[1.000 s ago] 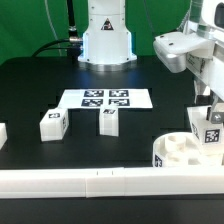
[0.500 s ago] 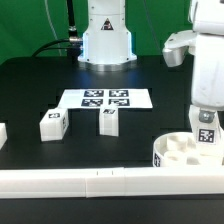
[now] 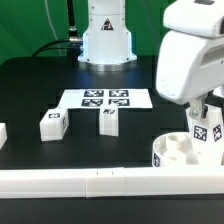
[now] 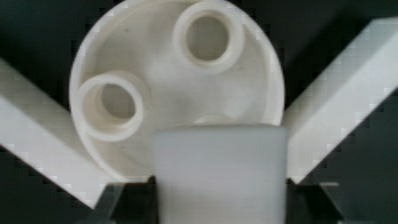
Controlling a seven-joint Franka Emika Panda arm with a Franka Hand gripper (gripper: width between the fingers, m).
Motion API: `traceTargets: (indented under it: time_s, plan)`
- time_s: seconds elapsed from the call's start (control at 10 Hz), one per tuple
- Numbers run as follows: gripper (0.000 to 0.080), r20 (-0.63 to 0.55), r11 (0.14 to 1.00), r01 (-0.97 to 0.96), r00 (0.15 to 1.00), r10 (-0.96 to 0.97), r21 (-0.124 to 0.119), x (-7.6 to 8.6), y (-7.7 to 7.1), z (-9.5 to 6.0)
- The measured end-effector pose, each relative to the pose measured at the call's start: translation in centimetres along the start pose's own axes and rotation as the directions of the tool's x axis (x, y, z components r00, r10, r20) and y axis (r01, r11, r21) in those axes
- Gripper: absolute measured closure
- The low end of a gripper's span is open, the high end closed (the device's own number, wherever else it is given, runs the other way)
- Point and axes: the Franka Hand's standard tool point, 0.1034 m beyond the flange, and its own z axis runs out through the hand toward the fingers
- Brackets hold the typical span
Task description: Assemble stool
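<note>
The round white seat (image 3: 178, 150) lies at the exterior view's front right, against the white rail, sockets facing up. In the wrist view the seat (image 4: 160, 110) shows two round sockets. My gripper (image 3: 206, 122) is shut on a white block leg (image 3: 206, 132) with a black-and-white tag and holds it upright with its lower end in a socket at the seat's right side. In the wrist view the leg (image 4: 217, 170) fills the space between the jaws (image 4: 217, 205). Two more legs (image 3: 51, 125) (image 3: 109, 121) lie on the black table; a further one (image 3: 3, 134) is cut off at the left edge.
The marker board (image 3: 105, 98) lies flat at mid table. A long white rail (image 3: 90, 182) runs along the front edge. The robot base (image 3: 106, 35) stands at the back. The arm's white body hangs large over the right side.
The gripper has turned almost in place over the seat. The leg stays in the gripper with its lower end in the seat's socket. The other parts have not moved.
</note>
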Motion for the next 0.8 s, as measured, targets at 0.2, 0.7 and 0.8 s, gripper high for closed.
traceTargets:
  time_s: [0.2, 0.7, 0.8]
  plan:
    - [0.0468, -0.027, 0.995, -0.101, 0.995, 0.101, -0.007, 0.2, -0.11, -0.05]
    - [0.0468, -0.032, 0.894, -0.447, 0.894, 0.448, 0.017, 0.37, -0.37, 0.01]
    - [0.0468, -0.038, 0.839, -0.543, 0.838, 0.544, 0.034, 0.47, -0.43, 0.0]
